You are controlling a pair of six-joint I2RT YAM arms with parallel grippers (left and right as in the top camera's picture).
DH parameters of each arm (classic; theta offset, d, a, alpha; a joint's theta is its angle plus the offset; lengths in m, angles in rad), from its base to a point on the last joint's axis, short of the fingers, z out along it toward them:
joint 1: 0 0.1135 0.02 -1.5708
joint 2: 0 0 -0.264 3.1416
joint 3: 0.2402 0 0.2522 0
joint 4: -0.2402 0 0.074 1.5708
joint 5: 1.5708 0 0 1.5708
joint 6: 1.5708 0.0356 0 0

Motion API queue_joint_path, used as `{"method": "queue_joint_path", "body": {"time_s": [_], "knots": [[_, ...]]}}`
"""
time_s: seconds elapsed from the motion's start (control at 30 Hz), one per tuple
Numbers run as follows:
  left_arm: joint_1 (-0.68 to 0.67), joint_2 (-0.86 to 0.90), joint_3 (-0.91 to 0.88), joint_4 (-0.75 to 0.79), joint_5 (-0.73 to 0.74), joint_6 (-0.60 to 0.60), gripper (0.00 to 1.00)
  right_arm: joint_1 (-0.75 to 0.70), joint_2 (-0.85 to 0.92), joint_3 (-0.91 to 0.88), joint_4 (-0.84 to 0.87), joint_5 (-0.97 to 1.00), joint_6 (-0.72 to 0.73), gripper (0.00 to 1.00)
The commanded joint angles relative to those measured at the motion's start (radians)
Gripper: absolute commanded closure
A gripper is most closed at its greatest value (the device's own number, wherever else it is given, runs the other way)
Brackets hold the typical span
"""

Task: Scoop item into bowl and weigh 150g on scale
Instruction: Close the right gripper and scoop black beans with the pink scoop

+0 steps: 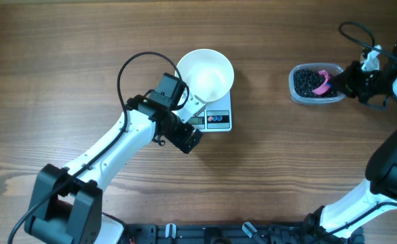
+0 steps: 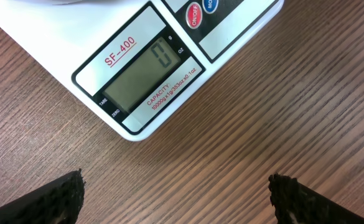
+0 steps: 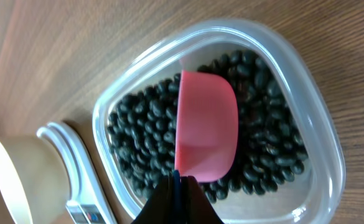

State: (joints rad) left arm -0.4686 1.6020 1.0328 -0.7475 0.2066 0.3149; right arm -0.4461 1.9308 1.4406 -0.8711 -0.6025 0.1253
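Scoop pinched in right gripper over beans; left gripper gapes wide, angled down by scale.

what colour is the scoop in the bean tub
The scoop is pink, seen best in the right wrist view.

In the left wrist view the flat white rectangular kitchen scale runs off the top edge, slicing its blue button, and only the black fingertips of my left gripper show at the bottom corners. Overhead, my left arm covers the scale's left end at frame centre. In the right wrist view my right gripper hides the handle of the small pink plastic scoop at bottom centre.
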Motion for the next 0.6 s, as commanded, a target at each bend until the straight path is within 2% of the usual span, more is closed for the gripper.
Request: {"method": "queue_joint_path", "body": {"time_s": [0.0,0.13,0.27,0.57], "knots": [[0.0,-0.012,-0.006,0.0,0.009,-0.006,0.0,0.003,0.042,-0.016,-0.016,-0.024,-0.124,0.96],[0.0,-0.012,-0.006,0.0,0.009,-0.006,0.0,-0.085,0.042,-0.016,0.041,-0.191,-0.125,0.96],[0.0,-0.012,-0.006,0.0,0.009,-0.006,0.0,-0.19,0.042,-0.016,0.007,-0.35,-0.168,0.96],[0.0,-0.012,-0.006,0.0,0.009,-0.006,0.0,-0.275,0.042,-0.016,-0.036,-0.461,-0.185,0.96]]}}
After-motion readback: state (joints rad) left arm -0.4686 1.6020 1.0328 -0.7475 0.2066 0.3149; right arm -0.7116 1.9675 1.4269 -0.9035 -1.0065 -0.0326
